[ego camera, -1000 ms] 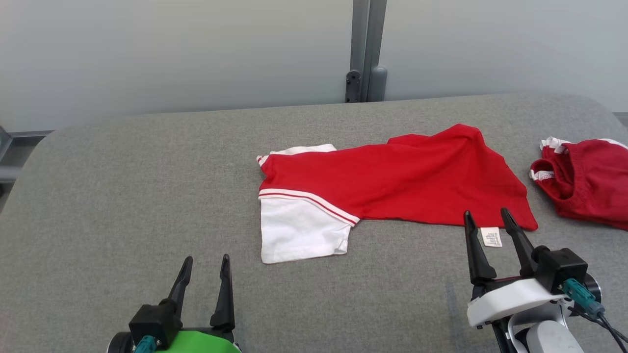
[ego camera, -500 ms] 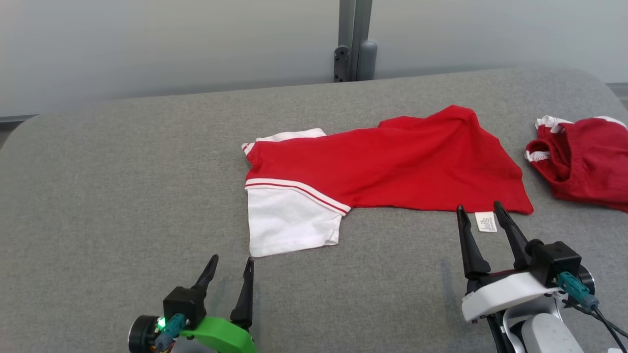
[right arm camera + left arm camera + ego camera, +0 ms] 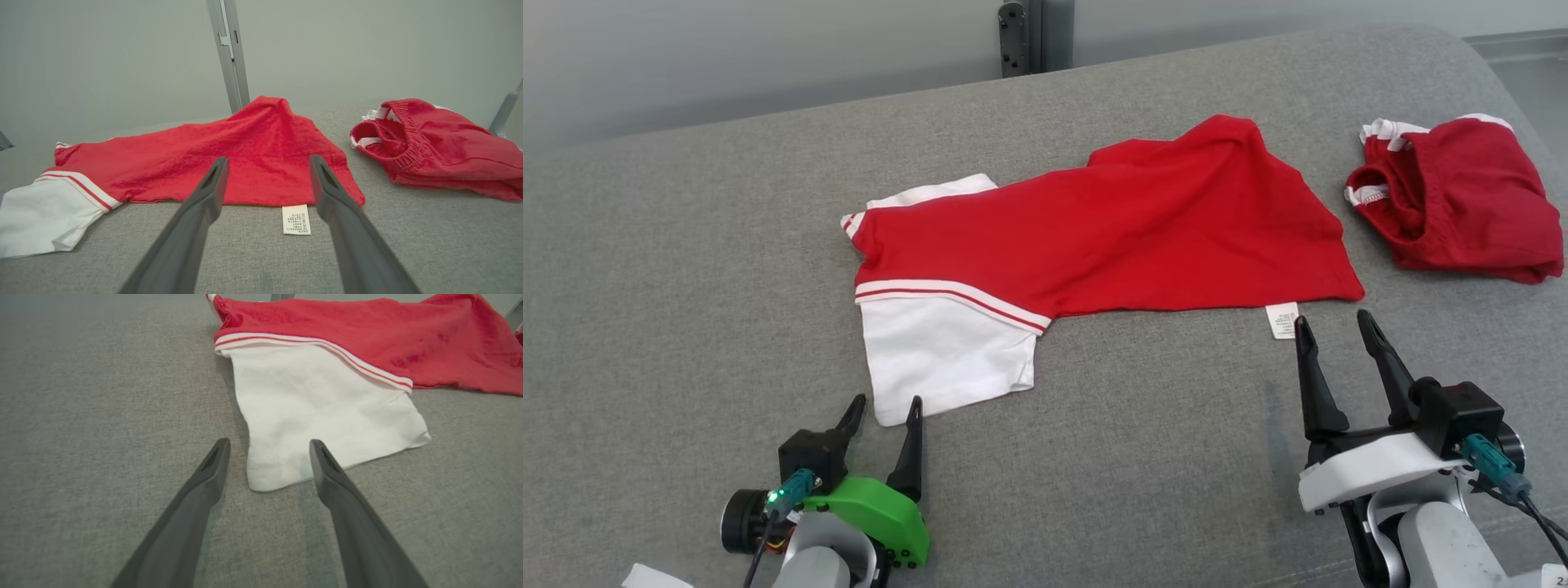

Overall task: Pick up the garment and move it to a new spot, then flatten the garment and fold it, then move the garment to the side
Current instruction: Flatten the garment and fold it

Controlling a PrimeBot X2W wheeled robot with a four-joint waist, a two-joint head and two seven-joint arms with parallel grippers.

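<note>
Garment (image 3: 1111, 229) on grey table (image 3: 686, 286), white sleeve (image 3: 947, 359) just ahead of my left gripper (image 3: 887, 402), label (image 3: 1282, 320) beside right gripper (image 3: 1331, 318) | both spread wide, empty | risk: I pinch one layer only and the garment bunches

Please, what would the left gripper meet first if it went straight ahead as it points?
Probably the white sleeve; its near corner lies just ahead of the left gripper.

Free room round the garment (image 3: 1111, 229), one red heap (image 3: 1454, 204) beside it
Left of the garment and along its near edge the grey table (image 3: 686, 286) lies bare. To its right the red heap blocks the way, a narrow strip between. Behind it stands a metal post (image 3: 1033, 33).
</note>
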